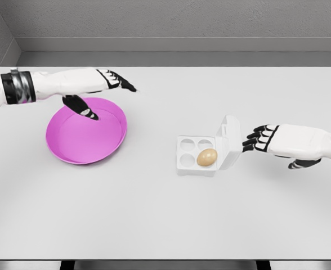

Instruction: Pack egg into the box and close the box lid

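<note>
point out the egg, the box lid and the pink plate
egg (207, 157), head view, middle of its shell
box lid (229, 140), head view, inner face of the open lid
pink plate (75, 140), head view, bare floor of the plate

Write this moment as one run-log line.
egg: in box | lid: open | right hand: open, beside lid | left hand: open, over pink bowl

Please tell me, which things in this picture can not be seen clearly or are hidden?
- Head view: the fingertips of the right hand lie at the raised lid; contact cannot be told.
- The egg hides the floor of its cup in the box.
- The left hand covers part of the pink bowl rim.
</note>
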Action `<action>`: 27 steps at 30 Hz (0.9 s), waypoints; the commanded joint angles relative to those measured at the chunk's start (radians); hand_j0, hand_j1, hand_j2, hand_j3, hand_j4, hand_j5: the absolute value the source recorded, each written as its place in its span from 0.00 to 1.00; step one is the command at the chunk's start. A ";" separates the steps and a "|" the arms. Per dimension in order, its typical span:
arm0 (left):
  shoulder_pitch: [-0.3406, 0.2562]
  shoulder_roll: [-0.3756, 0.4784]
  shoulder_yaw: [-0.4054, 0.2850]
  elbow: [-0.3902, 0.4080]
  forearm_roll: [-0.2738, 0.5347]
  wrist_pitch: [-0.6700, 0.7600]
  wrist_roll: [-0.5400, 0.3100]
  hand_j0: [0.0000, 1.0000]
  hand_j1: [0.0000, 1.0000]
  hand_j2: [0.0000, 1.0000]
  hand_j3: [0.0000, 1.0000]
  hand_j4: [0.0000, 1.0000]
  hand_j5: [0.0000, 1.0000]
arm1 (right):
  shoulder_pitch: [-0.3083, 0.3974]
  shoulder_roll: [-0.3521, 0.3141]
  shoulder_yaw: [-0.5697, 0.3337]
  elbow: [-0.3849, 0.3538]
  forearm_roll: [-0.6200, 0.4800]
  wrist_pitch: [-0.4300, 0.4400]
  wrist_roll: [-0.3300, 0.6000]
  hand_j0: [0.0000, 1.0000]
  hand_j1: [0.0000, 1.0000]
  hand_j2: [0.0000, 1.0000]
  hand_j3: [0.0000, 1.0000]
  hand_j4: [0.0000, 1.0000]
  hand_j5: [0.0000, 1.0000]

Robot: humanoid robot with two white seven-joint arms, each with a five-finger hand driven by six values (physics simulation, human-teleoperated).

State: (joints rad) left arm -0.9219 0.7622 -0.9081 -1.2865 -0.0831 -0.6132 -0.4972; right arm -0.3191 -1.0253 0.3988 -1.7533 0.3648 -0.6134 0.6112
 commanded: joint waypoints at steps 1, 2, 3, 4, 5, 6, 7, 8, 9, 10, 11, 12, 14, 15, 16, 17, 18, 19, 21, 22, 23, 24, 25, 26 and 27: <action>0.000 0.026 0.003 0.018 0.016 0.002 -0.001 1.00 1.00 1.00 1.00 1.00 1.00 | 0.000 0.001 0.000 -0.005 -0.004 0.003 0.000 1.00 1.00 1.00 1.00 1.00 1.00; 0.000 0.026 0.005 0.019 0.016 0.002 -0.001 1.00 1.00 1.00 1.00 1.00 1.00 | -0.003 0.001 0.000 -0.005 -0.004 0.003 0.000 1.00 1.00 1.00 1.00 1.00 1.00; -0.002 0.026 0.005 0.022 0.016 0.002 -0.001 1.00 1.00 1.00 1.00 1.00 1.00 | -0.009 0.002 0.000 -0.005 -0.004 0.003 0.000 1.00 1.00 1.00 1.00 1.00 1.00; 0.000 0.026 0.005 0.024 0.016 0.002 -0.001 1.00 1.00 1.00 1.00 1.00 1.00 | -0.014 0.001 0.002 -0.005 -0.004 0.003 0.000 1.00 1.00 1.00 1.00 1.00 1.00; 0.000 0.026 0.005 0.026 0.016 0.002 -0.001 1.00 1.00 1.00 1.00 1.00 1.00 | -0.020 0.002 0.006 -0.005 -0.004 0.003 0.000 1.00 1.00 1.00 1.00 1.00 1.00; 0.000 0.025 0.003 0.027 0.014 0.002 -0.001 1.00 1.00 1.00 1.00 1.00 1.00 | -0.023 0.004 0.008 -0.005 -0.004 0.003 0.000 1.00 1.00 1.00 1.00 1.00 1.00; 0.000 0.019 0.003 0.039 0.013 0.002 -0.001 1.00 1.00 1.00 1.00 1.00 1.00 | -0.028 0.007 0.008 -0.006 -0.004 0.003 0.000 1.00 1.00 1.00 1.00 1.00 1.00; 0.000 0.017 0.003 0.047 0.013 0.002 -0.001 1.00 1.00 1.00 1.00 1.00 1.00 | -0.028 0.021 0.008 -0.005 -0.004 0.003 0.000 1.00 1.00 1.00 1.00 1.00 1.00; 0.000 0.017 0.003 0.047 0.013 0.002 -0.001 1.00 1.00 1.00 1.00 1.00 1.00 | -0.029 0.031 0.014 -0.005 -0.004 0.003 0.000 1.00 1.00 1.00 1.00 1.00 1.00; 0.000 0.019 0.003 0.047 0.014 0.002 -0.001 1.00 1.00 1.00 1.00 1.00 1.00 | -0.041 0.037 0.034 -0.006 -0.004 0.003 0.000 1.00 1.00 1.00 1.00 1.00 1.00; 0.000 0.020 0.003 0.047 0.014 0.002 -0.001 1.00 1.00 1.00 1.00 1.00 1.00 | -0.063 0.045 0.051 -0.006 -0.004 0.003 0.000 1.00 1.00 1.00 1.00 1.00 1.00; 0.000 0.019 0.003 0.049 0.014 0.002 -0.001 1.00 1.00 1.00 1.00 1.00 1.00 | -0.080 0.059 0.054 -0.005 -0.004 0.003 0.000 1.00 1.00 1.00 1.00 1.00 1.00; 0.000 0.022 0.003 0.049 0.014 0.002 -0.001 1.00 1.00 1.00 1.00 1.00 1.00 | -0.112 0.074 0.083 -0.006 -0.004 0.003 0.000 1.00 1.00 1.00 1.00 1.00 1.00; 0.000 0.022 0.003 0.049 0.014 0.002 -0.001 1.00 1.00 1.00 1.00 1.00 1.00 | -0.139 0.090 0.113 -0.006 -0.004 0.003 0.000 1.00 1.00 1.00 1.00 1.00 1.00; 0.000 0.023 0.003 0.049 0.016 0.002 -0.001 1.00 1.00 1.00 1.00 1.00 1.00 | -0.155 0.099 0.135 -0.006 -0.004 0.003 0.000 1.00 1.00 1.00 1.00 1.00 1.00; 0.000 0.025 0.003 0.049 0.016 0.002 -0.001 1.00 1.00 1.00 1.00 1.00 1.00 | -0.167 0.108 0.156 -0.006 -0.004 0.003 0.000 1.00 1.00 1.00 1.00 1.00 1.00; 0.000 0.023 0.003 0.049 0.016 0.002 -0.001 1.00 1.00 1.00 1.00 1.00 1.00 | -0.175 0.117 0.173 -0.006 -0.003 0.003 0.000 1.00 1.00 1.00 1.00 1.00 1.00; 0.000 0.025 0.003 0.049 0.016 0.002 -0.001 1.00 1.00 1.00 1.00 1.00 1.00 | -0.183 0.125 0.190 -0.006 -0.003 0.003 0.000 1.00 1.00 1.00 1.00 1.00 1.00; 0.000 0.025 0.003 0.049 0.016 0.002 -0.001 1.00 1.00 1.00 1.00 1.00 1.00 | -0.186 0.133 0.207 -0.006 -0.003 0.003 0.000 1.00 1.00 1.00 1.00 1.00 1.00; 0.000 0.025 0.003 0.049 0.016 0.002 -0.001 1.00 1.00 1.00 1.00 1.00 1.00 | -0.193 0.133 0.201 -0.005 -0.001 0.003 0.000 1.00 1.00 1.00 1.00 1.00 1.00; 0.000 0.025 0.003 0.049 0.016 0.002 -0.001 1.00 1.00 1.00 1.00 1.00 1.00 | -0.195 0.134 0.145 0.001 -0.007 0.003 0.000 1.00 1.00 1.00 1.00 1.00 1.00; 0.000 0.025 0.003 0.049 0.016 0.002 -0.001 1.00 1.00 1.00 1.00 1.00 1.00 | -0.183 0.130 0.005 0.031 -0.021 0.003 0.000 1.00 1.00 1.00 1.00 1.00 1.00; 0.000 0.025 0.003 0.049 0.016 0.002 -0.001 1.00 1.00 1.00 1.00 1.00 1.00 | -0.167 0.122 -0.092 0.078 -0.081 0.003 0.000 1.00 1.00 1.00 1.00 1.00 1.00; 0.000 0.025 0.003 0.049 0.016 0.002 -0.001 1.00 1.00 1.00 1.00 1.00 1.00 | -0.158 0.114 -0.153 0.175 -0.165 0.003 0.000 1.00 1.00 1.00 1.00 1.00 1.00; 0.000 0.025 0.003 0.049 0.016 0.002 -0.001 1.00 1.00 1.00 1.00 1.00 1.00 | -0.156 0.114 -0.153 0.196 -0.167 0.003 0.000 1.00 1.00 1.00 1.00 1.00 1.00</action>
State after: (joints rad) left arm -0.9219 0.7862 -0.9062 -1.2378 -0.0743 -0.6132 -0.4990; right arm -0.4740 -0.9052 0.3433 -1.6355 0.2643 -0.6134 0.6113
